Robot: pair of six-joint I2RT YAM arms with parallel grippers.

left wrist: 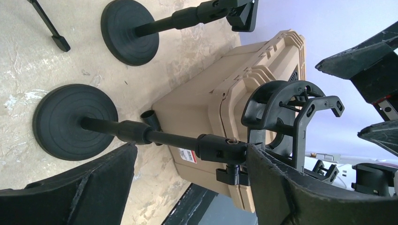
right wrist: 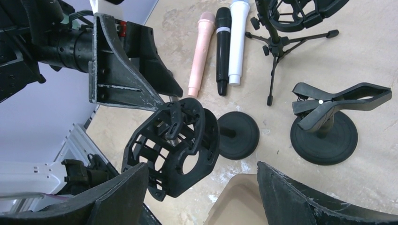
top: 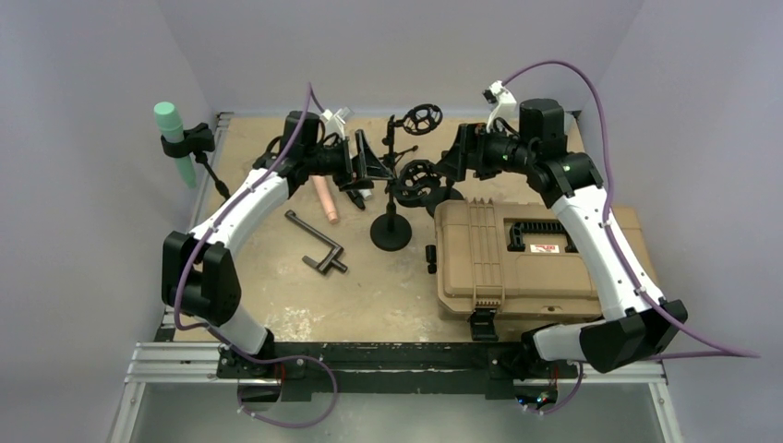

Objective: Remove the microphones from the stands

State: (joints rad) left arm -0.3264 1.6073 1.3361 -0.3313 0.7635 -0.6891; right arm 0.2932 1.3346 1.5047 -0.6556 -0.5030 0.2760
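Observation:
A black stand (top: 390,231) with a round base carries a shock mount (top: 420,177) that holds nothing. My left gripper (top: 369,171) is open at its left, its fingers astride the pole (left wrist: 164,137) and one pad (left wrist: 272,187) against the swivel joint. My right gripper (top: 446,166) is open at the mount's right, the empty mount (right wrist: 173,145) just past its left finger. A pink microphone (right wrist: 201,51), a black one (right wrist: 222,47) and a white one (right wrist: 237,37) lie side by side on the table. A mint green microphone (top: 173,129) sits in a clip at the far left.
A tan hard case (top: 517,258) lies at the right, close under the right gripper. A second shock-mount stand (top: 420,118) on a tripod stands behind. A black clamp stand (right wrist: 328,108) is near the case. A black crank tool (top: 316,245) lies left of centre.

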